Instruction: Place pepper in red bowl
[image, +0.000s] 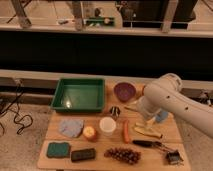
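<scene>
1. The pepper (126, 131) is a slim orange-red finger of a thing. It's lying flat on the bench (165, 131) with its long side running away from us, just right of the white cup (107, 126) and left of a pale yellowish piece (147, 131). Nothing's touching it as far as we can see.
2. The red bowl (142, 90) is at the back right, next to the purple bowl (124, 91). We only get an orange sliver of it because the white arm (170, 97) covers most of it.
3. The tool (149, 120) hangs well above the bench at the arm's end, over the pale piece and a bit right of the pepper. Its jaws stand wide and we don't see anything in it.
4. The bench is light wood and sits on a speckled floor, with black cables (12, 115) trailing on the left. Behind it there's a long dark wall with a pale ledge, and metal framing further back.
5. Our count:
   - two bowls
   - one green tray (80, 95)
   - one cup
   - one pepper
   - one round orange fruit (90, 132)
   - one bunch of grapes (122, 155)
   - one grey-blue cloth (71, 127)
   - one green sponge (58, 149)
   - one dark block (83, 154)
</scene>
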